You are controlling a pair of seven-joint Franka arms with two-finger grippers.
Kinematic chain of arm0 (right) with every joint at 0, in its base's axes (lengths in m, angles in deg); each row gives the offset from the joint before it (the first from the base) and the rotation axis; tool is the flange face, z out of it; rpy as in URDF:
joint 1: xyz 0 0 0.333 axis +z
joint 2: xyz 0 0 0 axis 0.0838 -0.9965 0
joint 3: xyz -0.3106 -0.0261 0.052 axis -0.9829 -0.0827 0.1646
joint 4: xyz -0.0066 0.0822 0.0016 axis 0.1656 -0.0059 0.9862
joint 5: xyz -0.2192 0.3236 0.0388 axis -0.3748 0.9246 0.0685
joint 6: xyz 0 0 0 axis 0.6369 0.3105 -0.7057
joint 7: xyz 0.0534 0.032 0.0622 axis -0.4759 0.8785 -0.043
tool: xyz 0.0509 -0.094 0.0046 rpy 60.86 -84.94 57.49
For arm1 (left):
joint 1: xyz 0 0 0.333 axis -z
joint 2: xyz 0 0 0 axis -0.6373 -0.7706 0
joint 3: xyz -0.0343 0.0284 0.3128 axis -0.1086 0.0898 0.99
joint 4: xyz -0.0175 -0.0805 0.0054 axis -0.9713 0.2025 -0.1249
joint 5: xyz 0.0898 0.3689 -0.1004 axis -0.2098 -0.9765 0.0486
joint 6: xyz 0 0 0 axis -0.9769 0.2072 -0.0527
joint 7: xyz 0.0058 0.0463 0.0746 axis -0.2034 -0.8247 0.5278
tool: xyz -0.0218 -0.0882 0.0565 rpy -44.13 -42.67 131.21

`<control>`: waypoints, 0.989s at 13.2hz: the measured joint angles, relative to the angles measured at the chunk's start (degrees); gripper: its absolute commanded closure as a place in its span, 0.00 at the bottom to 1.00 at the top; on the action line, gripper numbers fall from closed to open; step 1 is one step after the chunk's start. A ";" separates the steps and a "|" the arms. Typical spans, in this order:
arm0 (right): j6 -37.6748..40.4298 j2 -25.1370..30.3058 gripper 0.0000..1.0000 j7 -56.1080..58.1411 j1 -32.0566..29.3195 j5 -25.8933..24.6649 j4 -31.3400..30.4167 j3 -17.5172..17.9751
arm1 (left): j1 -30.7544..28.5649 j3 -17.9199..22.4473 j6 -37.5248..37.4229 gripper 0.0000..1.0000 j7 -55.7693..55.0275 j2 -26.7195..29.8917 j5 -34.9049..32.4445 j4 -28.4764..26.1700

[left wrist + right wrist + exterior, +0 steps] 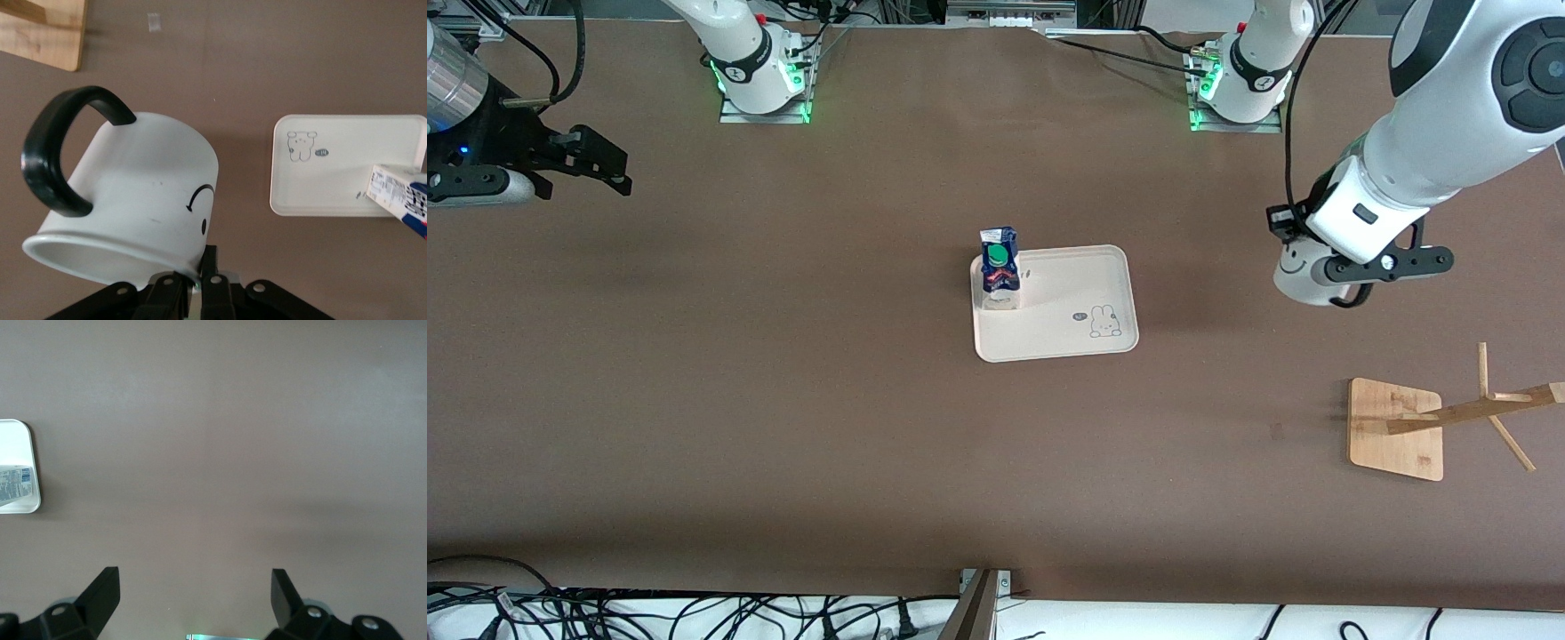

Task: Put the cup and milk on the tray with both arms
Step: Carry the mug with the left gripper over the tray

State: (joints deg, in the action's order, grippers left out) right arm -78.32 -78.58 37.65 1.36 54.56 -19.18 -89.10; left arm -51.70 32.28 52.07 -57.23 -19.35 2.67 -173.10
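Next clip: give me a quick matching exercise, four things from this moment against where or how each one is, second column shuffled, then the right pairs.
Things:
1. milk
2. cup
3. right gripper
4. bamboo stand

States:
A. held in the air, off the tray
B. upright on the tray's corner
C. on the table at the left arm's end, nearer the camera than the tray
D. jaws open, empty, over bare table

Pairs: 1-B, 2-A, 3-D, 4-C. The left gripper is shut on the cup's rim.

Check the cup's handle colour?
Black: the loop handle on the white cup shows best in the left wrist view.
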 measured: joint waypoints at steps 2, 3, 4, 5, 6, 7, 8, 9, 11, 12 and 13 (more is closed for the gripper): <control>-0.01 0.00 0.00 0.00 0.00 0.00 0.00 0.03 | 1.45 -0.02 -3.74 1.00 0.38 -0.51 1.29 0.79; -0.01 0.00 0.00 0.00 0.00 0.00 0.00 0.03 | 2.27 -0.02 -5.44 1.00 0.38 -0.90 2.78 0.81; -0.02 0.00 0.00 0.00 0.00 0.00 0.01 0.03 | 2.78 -0.04 -6.94 1.00 0.38 -1.51 5.62 0.81; -0.03 0.00 0.00 0.00 0.00 0.00 0.01 0.03 | 3.06 -0.02 -8.05 1.00 0.38 -2.42 8.89 0.80; -0.04 0.00 0.00 0.00 0.00 0.00 0.01 0.04 | 3.22 -0.02 -8.46 1.00 0.50 -3.70 11.95 0.80; -0.04 0.00 0.00 0.00 0.00 0.00 0.01 0.04 | 3.43 -0.02 -8.58 1.00 0.75 -5.13 13.90 0.82; -0.05 0.00 0.00 0.00 0.00 0.00 0.01 0.04 | 3.90 -0.02 -8.73 1.00 0.97 -6.45 14.56 0.84; -0.05 0.00 0.00 0.00 0.01 0.00 0.01 0.05 | 4.71 -0.01 -8.93 1.00 0.89 -7.50 14.68 0.85; -0.06 -0.01 0.00 0.00 0.01 0.00 0.02 0.05 | 6.70 0.02 -9.08 1.00 -1.29 -9.31 14.48 0.86; -0.07 -0.02 0.00 0.00 0.01 0.00 0.03 0.05 | 7.78 0.06 -8.91 1.00 -2.22 -10.71 14.40 0.89; -0.07 -0.03 0.00 0.00 0.01 0.00 0.05 0.06 | 8.93 0.10 -8.11 1.00 -2.66 -12.63 14.01 0.97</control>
State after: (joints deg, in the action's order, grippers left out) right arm -78.39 -78.61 37.65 1.36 54.56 -19.13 -89.04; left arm -42.77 32.39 43.95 -59.89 -31.98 16.68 -172.13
